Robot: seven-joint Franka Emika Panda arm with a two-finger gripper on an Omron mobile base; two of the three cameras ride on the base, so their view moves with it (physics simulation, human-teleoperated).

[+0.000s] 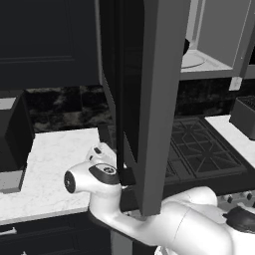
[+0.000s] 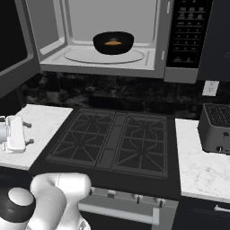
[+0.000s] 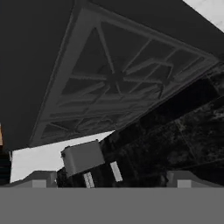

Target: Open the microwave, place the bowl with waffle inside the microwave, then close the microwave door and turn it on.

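Observation:
The microwave (image 2: 103,60) hangs above the stove with its cavity open. On the turntable inside sits the black bowl (image 2: 99,45), and the golden waffle (image 2: 112,43) lies in it. The microwave door (image 2: 11,54) is swung wide to the left; in the left base view the door (image 1: 154,99) stands edge-on through the middle. My gripper (image 2: 29,133) hovers low over the left counter, below the open door and close to it. It is open, and in the hand view the gripper (image 3: 112,180) has nothing between its fingertips.
A black stove (image 2: 117,143) lies under the microwave. A dark toaster (image 2: 217,128) stands on the right counter, with a wall outlet (image 2: 209,88) above it. The control panel (image 2: 187,31) is on the microwave's right side. Dark cupboards (image 1: 47,42) hang to the left.

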